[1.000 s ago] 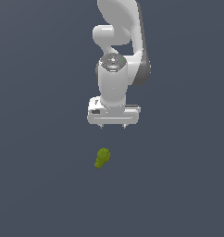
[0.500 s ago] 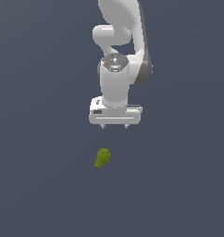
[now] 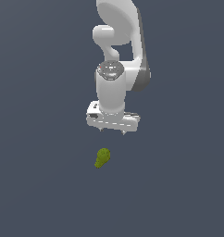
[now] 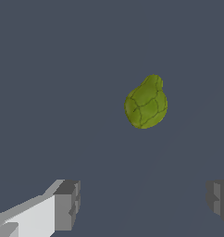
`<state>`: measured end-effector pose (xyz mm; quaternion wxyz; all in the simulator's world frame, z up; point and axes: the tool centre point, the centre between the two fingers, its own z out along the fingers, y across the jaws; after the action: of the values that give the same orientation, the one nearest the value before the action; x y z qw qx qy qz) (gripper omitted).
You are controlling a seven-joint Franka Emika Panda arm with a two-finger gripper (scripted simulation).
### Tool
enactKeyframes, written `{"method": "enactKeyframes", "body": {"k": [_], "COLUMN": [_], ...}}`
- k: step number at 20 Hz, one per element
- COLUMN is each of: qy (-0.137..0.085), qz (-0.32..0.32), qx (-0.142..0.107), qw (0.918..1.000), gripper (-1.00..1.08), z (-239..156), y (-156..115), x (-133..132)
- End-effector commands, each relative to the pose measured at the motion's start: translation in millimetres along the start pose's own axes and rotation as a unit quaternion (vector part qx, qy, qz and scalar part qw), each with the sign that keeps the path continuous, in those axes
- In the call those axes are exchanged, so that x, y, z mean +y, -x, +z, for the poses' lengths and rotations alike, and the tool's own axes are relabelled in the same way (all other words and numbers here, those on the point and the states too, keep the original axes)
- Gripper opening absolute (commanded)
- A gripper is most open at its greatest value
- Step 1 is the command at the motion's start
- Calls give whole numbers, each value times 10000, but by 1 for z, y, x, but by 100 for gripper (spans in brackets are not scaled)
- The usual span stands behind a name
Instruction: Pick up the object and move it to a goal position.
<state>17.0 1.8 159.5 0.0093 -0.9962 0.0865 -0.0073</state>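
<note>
A bare simulated scene is shown, not a real room: a flat, uniform grey-blue surface [image 3: 35, 185] fills both views, and everything but the green object is rendered smooth and untextured.

One white robot arm [image 3: 117, 69] is in view, carrying one claw [image 3: 112, 131] with two fingers [image 4: 66, 204], both showing in the wrist view. One small olive-green object [image 3: 102, 158] lies on the one dark grey bench [image 3: 35, 185], at about 7 o'clock from the claw in the exterior view.
</note>
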Motion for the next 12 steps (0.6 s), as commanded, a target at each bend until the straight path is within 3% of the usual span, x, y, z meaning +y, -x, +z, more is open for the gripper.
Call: {"method": "enactKeyframes", "body": {"k": [1, 6, 12], "qy": [-1, 5, 27], "qz": [319, 1084, 2002], "qx": [-10, -28, -41], "qw": [9995, 9941, 9797], "gripper": [100, 100, 100], "z": [5, 17, 32], "y": [-7, -22, -40], "x": [3, 11, 20]}}
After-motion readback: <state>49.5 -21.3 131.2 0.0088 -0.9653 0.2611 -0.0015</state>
